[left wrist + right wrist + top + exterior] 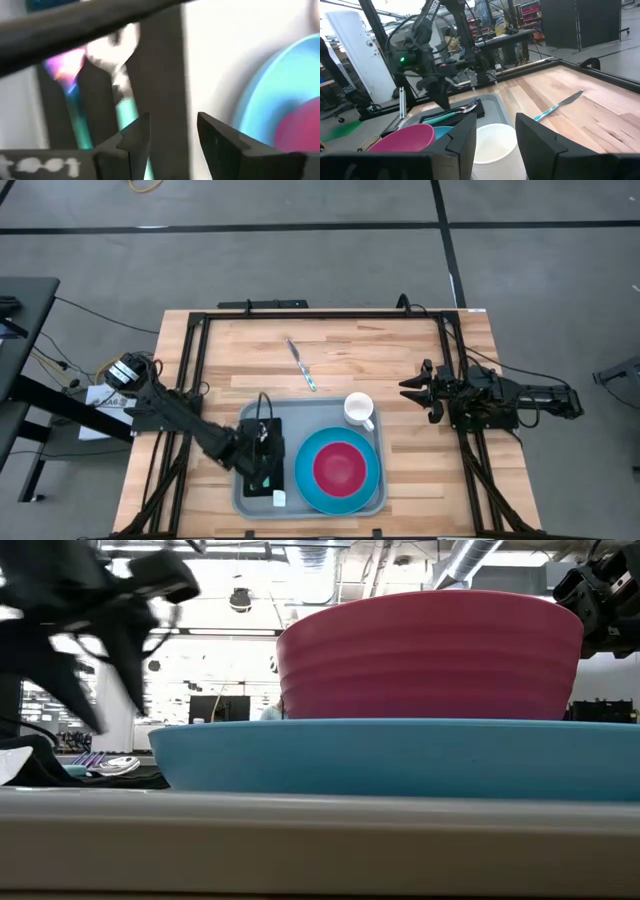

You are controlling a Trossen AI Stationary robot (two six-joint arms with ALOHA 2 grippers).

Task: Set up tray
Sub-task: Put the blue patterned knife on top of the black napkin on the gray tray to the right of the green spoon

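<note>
The light grey-blue tray (245, 498) lies at the table's near edge. On it rest a round blue plate (306, 478) with a pink bowl (340, 468) inside, a black napkin (272, 432) bearing teal-handled cutlery (126, 107), and a white cup (359, 409) at its far right corner. A teal-handled knife (301, 364) lies flat on the wood beyond the tray. My left gripper (262, 452) hovers open above the napkin, fingers pointing down (172, 132). My right gripper (412, 391) waits open at the table's right, facing the cup (492, 145).
A black frame (320, 315) runs around the table's far, left and right sides. Bare wood (400, 350) lies between the tray and the far rail. In the low view the tray's rim (300, 830) and the plate (400, 755) fill the foreground.
</note>
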